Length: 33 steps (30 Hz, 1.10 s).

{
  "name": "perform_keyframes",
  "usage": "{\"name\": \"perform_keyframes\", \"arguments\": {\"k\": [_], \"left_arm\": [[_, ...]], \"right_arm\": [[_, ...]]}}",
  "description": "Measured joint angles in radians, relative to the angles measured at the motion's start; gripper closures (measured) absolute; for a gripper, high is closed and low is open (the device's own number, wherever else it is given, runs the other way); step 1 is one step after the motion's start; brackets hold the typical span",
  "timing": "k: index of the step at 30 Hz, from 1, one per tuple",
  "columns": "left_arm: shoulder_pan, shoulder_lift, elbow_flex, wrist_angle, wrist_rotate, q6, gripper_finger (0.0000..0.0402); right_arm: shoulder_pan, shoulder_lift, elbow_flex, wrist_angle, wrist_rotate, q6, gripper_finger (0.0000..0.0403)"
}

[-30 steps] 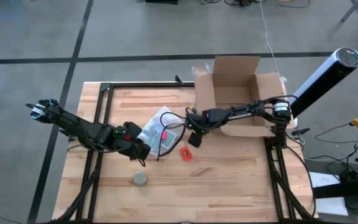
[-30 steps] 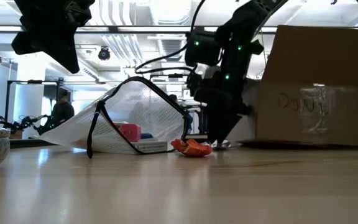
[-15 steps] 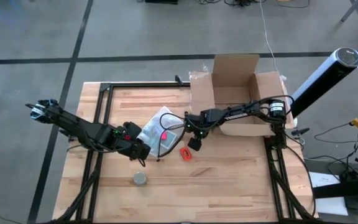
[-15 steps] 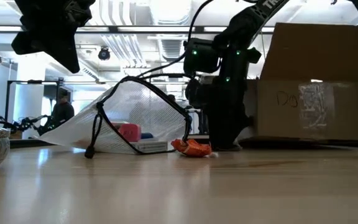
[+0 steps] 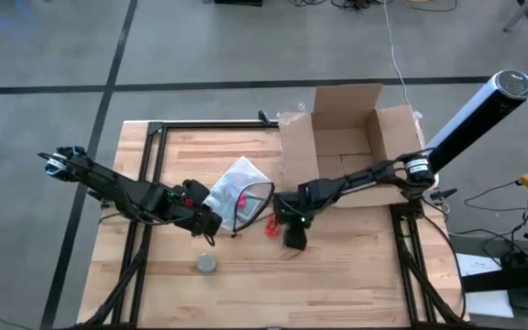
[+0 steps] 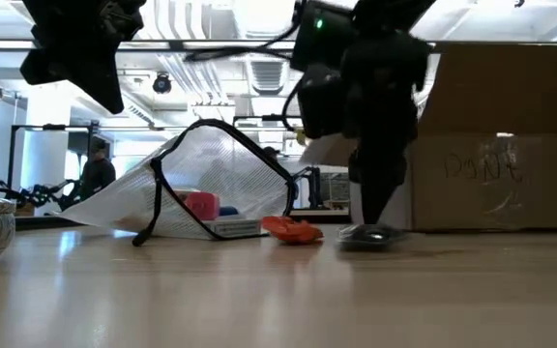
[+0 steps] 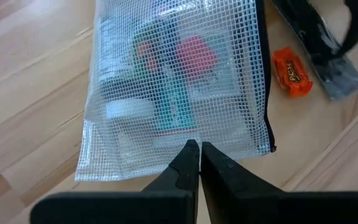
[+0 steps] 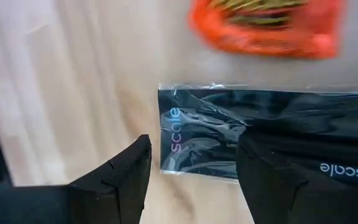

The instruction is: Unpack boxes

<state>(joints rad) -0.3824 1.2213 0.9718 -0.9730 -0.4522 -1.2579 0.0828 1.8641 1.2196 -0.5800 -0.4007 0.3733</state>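
The right end effector (image 8: 191, 180), fingers spread, straddled a black plastic-wrapped packet (image 8: 253, 134) on the table (image 5: 356, 275); slippery film could slide free. The left end effector (image 7: 194, 163) was pressed together.

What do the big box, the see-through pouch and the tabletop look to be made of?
Box: brown cardboard, matte, flaps folded open. Pouch: clear plastic with a woven grid and dark zip, probably vinyl mesh. Table: pale wood strips, smooth, likely butcher block.

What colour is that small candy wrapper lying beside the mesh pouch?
Orange, the candy wrapper shows best in the left wrist view.
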Motion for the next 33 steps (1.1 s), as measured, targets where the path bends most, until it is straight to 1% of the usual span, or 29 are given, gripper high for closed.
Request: {"name": "perform_keyframes", "arguments": {"k": [4,6,10,13,18,25,31,33], "left_arm": [[0.0,0.0,0.0,0.0,0.004,0.027,0.0402],[0.0,0.0,0.0,0.0,0.017,0.051,0.0402],[0.0,0.0,0.0,0.0,0.038,0.072,0.0402],[0.0,0.0,0.0,0.0,0.053,0.097,0.0402],[0.0,0.0,0.0,0.0,0.078,0.176,0.0402],[-0.001,-0.011,0.0,-0.007,0.098,0.268,0.0402],[-0.002,-0.032,0.0,-0.019,0.098,0.341,0.04],[-0.002,-0.04,0.0,-0.024,0.098,0.36,0.0396]], "right_arm": [[0.003,-0.001,0.003,0.017,0.02,0.008,0.0185],[0.003,-0.003,0.01,0.016,0.034,0.046,0.018],[0.004,-0.011,0.032,0.023,0.05,0.173,0.0166],[0.01,-0.024,0.046,0.031,0.108,0.281,0.0155],[0.023,-0.062,0.05,0.015,0.238,0.434,0.0134],[0.076,-0.081,0.05,-0.077,0.305,0.651,0.0105],[0.136,-0.077,0.029,-0.096,0.441,0.883,0.009],[0.137,-0.072,0.014,-0.097,0.451,0.949,0.0089]]}}
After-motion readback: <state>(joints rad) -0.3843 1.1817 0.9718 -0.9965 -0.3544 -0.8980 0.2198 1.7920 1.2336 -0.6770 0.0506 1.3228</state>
